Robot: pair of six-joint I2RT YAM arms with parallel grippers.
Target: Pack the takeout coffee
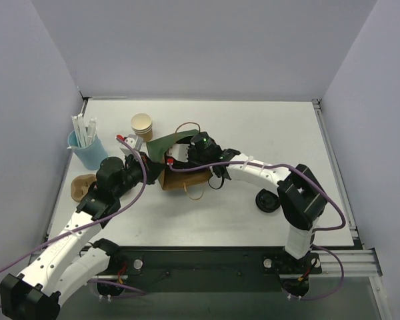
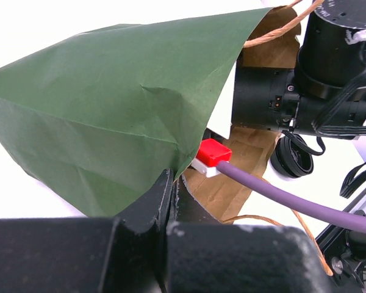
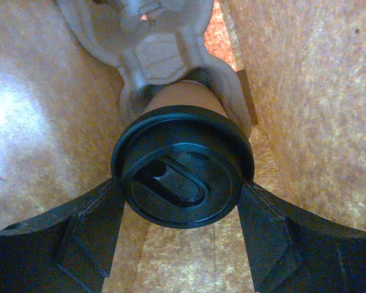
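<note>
The green bag [image 1: 168,143] lies on its side in the middle of the table, its brown inside and twine handles showing. My left gripper [image 2: 171,186] is shut on the bag's green edge [image 2: 122,110] and holds the mouth up. My right gripper [image 3: 182,198] is deep inside the bag; in the top view only its wrist [image 1: 203,148] shows at the mouth. Its fingers [image 3: 91,226] press both sides of the black lid of the takeout coffee [image 3: 183,174]. The brown cup points toward a grey moulded cup carrier [image 3: 155,52] further in.
A blue cup with white straws [image 1: 87,148] stands at the left. A stack of lidless tan paper cups [image 1: 142,125] stands behind the bag. Another tan cup [image 1: 82,187] lies by the left arm. A separate black lid [image 1: 267,201] lies at the right. The bag's brown walls [image 3: 311,91] close round my right gripper.
</note>
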